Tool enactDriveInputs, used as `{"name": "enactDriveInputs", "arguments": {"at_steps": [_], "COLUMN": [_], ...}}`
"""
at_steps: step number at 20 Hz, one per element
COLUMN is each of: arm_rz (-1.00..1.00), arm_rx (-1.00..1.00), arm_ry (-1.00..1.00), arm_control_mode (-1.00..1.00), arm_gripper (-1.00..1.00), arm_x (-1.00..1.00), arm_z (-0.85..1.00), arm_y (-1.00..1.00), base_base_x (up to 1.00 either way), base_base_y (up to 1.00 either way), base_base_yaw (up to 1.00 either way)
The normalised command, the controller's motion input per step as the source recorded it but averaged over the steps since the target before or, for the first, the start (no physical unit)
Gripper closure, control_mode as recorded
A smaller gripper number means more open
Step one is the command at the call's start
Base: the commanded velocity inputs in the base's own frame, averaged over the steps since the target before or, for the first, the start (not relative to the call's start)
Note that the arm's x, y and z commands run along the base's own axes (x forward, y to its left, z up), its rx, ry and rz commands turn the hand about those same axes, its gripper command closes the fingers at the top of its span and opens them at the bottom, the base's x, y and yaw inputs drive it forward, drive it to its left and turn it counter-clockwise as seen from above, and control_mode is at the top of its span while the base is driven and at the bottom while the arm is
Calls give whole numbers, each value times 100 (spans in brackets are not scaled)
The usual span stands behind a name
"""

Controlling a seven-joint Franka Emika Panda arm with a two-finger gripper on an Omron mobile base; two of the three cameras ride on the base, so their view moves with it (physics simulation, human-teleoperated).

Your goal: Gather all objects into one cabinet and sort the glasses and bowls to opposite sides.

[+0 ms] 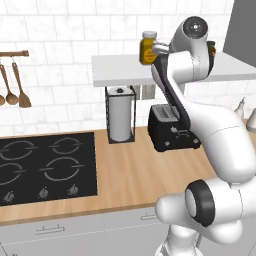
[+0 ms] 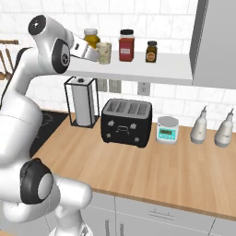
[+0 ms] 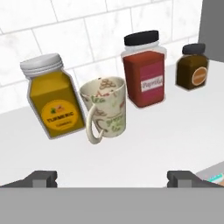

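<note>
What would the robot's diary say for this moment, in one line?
claw: open, empty | aimed at: beige mug | mug: upright on shelf, between yellow jar and red jar

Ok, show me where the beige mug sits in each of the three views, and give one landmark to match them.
Left base view: the mug cannot be made out; the arm covers that part of the shelf.
Right base view: beige mug upper left of centre, on the shelf, just ahead of the hand.
Hand view: mug centre left, handle toward the camera.
Shared landmark: the yellow jar beside it.
</note>
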Motion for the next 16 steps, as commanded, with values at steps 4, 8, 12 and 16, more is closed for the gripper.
{"name": "enactDriveInputs", "arguments": {"at_steps": [4,8,12,16], "arm_rz": [0,0,0,0], "arm_rx": [0,0,0,0], "arm_ry": [0,0,0,0], "arm_control_mode": [-100,-100,-100,-100], "arm_gripper": [-100,-100,-100,-100], "arm_x": [32,39,36,28], "arm_z": [-6,0,-1,0], "arm_y": [0,0,0,0], "base_base_x": [0,0,0,0], "base_base_y": [0,0,0,0], "base_base_yaw": [0,0,0,0]}}
